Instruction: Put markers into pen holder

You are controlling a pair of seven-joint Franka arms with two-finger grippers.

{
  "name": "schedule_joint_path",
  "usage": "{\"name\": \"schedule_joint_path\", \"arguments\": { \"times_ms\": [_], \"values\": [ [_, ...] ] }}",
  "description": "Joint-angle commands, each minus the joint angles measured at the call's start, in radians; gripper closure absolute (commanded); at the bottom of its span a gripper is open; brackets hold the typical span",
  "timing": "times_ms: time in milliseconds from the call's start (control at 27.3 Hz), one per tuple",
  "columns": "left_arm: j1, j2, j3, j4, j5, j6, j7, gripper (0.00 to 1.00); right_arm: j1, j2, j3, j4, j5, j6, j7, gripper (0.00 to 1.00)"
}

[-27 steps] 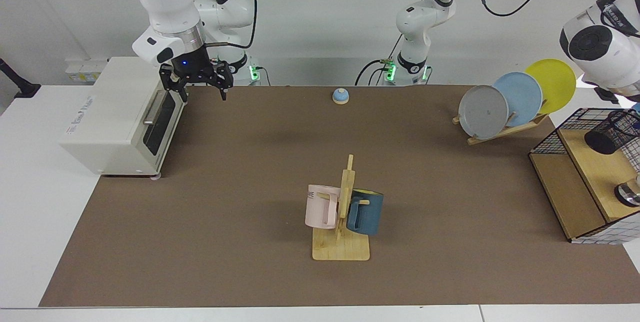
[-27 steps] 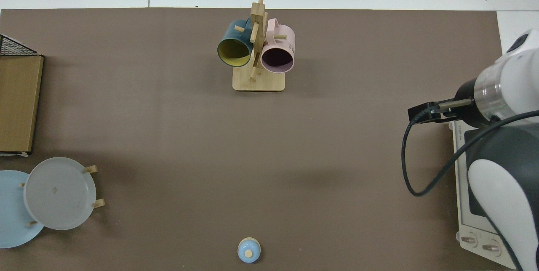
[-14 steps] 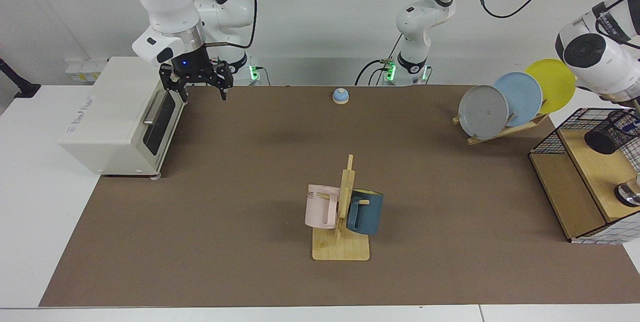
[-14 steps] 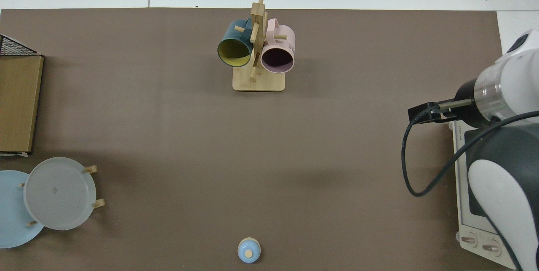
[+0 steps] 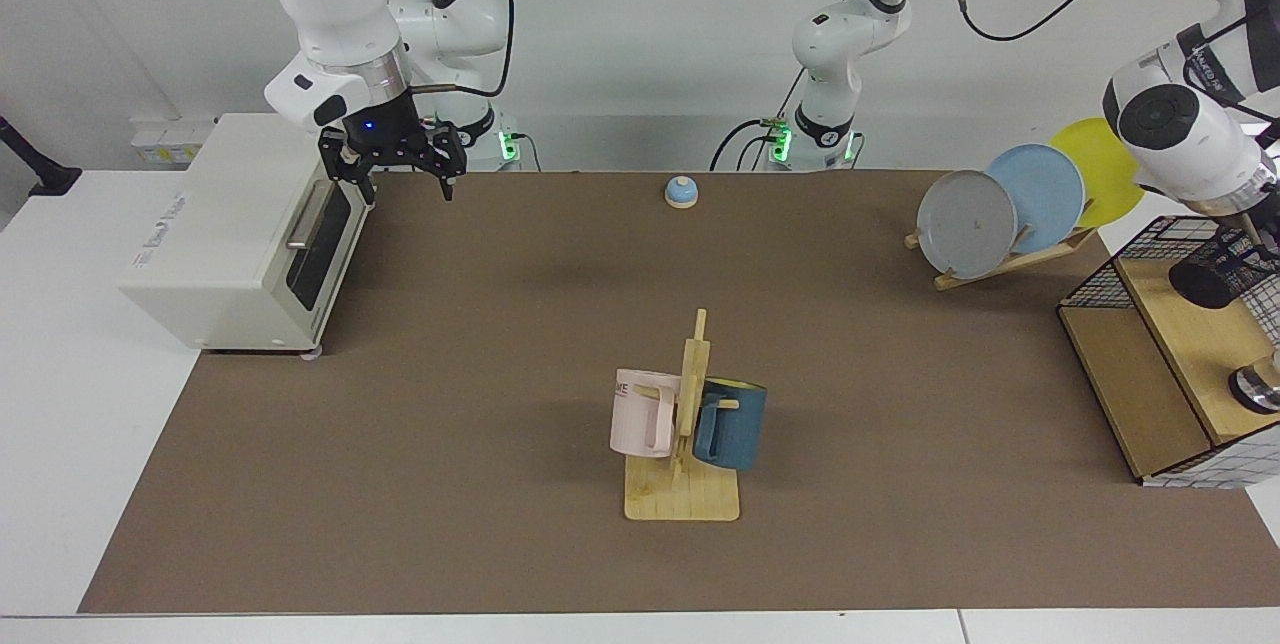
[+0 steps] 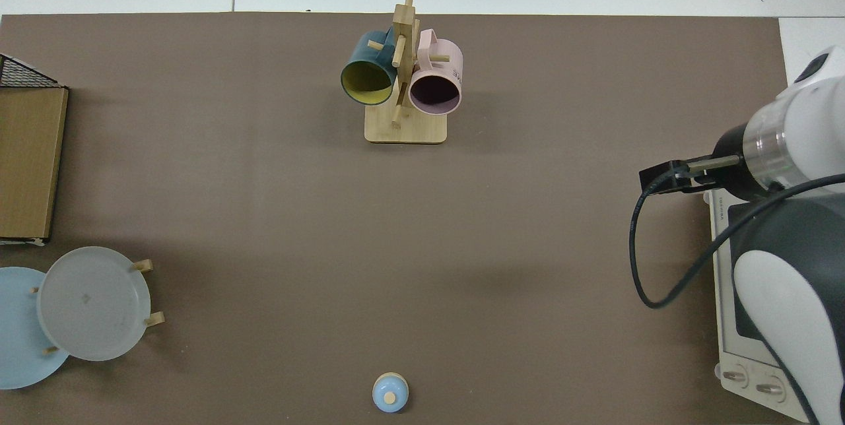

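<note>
Reaching in from the rack of plates, the left arm has its wrist right above the pen holder (image 5: pixel 1228 267), at three o'clock in the facing view. The left gripper (image 5: pixel 1252 236) is mostly cut off by the picture's edge, so I cannot tell its state, nor whether it carries a marker. The pen holder is a black wire-mesh cylinder standing on the wooden top of the grid shelf (image 5: pixel 1175 324), its dark mouth turned toward the camera.

If this is the insertion step, as I judge, it would go best with the marker kept upright over the middle of the mouth and let go only once its tail is below the rim. The mesh is light and could tip or slide on the smooth wood if nudged sideways.

The right gripper (image 5: pixel 396 167) waits at ten o'clock, beside the toaster oven (image 5: pixel 235 234), black fingers spread and empty. At mid-table stands a pale wooden mug tree (image 5: pixel 684 444) with a pink mug (image 5: pixel 640 413) and a teal one.
</note>
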State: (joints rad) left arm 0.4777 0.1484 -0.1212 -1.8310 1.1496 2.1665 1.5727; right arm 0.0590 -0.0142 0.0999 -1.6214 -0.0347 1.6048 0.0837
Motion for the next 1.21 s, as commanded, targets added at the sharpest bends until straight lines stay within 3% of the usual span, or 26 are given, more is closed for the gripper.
{"name": "schedule_joint_path", "arguments": {
  "times_ms": [0, 696, 805, 952, 1098, 1171],
  "values": [
    [0.009, -0.023, 0.003, -0.039, -0.022, 0.035, -0.011, 1.00, -0.015, -0.009, 0.009, 0.000, 0.006, -0.006, -0.025, 0.00],
    [0.010, -0.024, 0.032, -0.067, -0.071, 0.061, 0.001, 1.00, -0.015, -0.009, 0.009, 0.000, 0.006, -0.006, -0.027, 0.00],
    [0.009, -0.024, 0.034, -0.065, -0.071, 0.061, 0.003, 0.88, -0.015, -0.009, 0.009, 0.000, 0.006, -0.008, -0.025, 0.00],
    [0.009, -0.024, 0.034, -0.065, -0.071, 0.061, 0.004, 0.59, -0.015, -0.009, 0.009, 0.000, 0.006, -0.008, -0.025, 0.00],
    [0.009, -0.024, 0.037, -0.060, -0.071, 0.061, 0.004, 0.37, -0.015, -0.009, 0.009, 0.000, 0.006, -0.006, -0.025, 0.00],
    [0.007, -0.024, 0.041, -0.056, -0.071, 0.061, 0.007, 0.31, -0.015, -0.009, 0.009, 0.000, 0.006, -0.008, -0.027, 0.00]
  ]
}}
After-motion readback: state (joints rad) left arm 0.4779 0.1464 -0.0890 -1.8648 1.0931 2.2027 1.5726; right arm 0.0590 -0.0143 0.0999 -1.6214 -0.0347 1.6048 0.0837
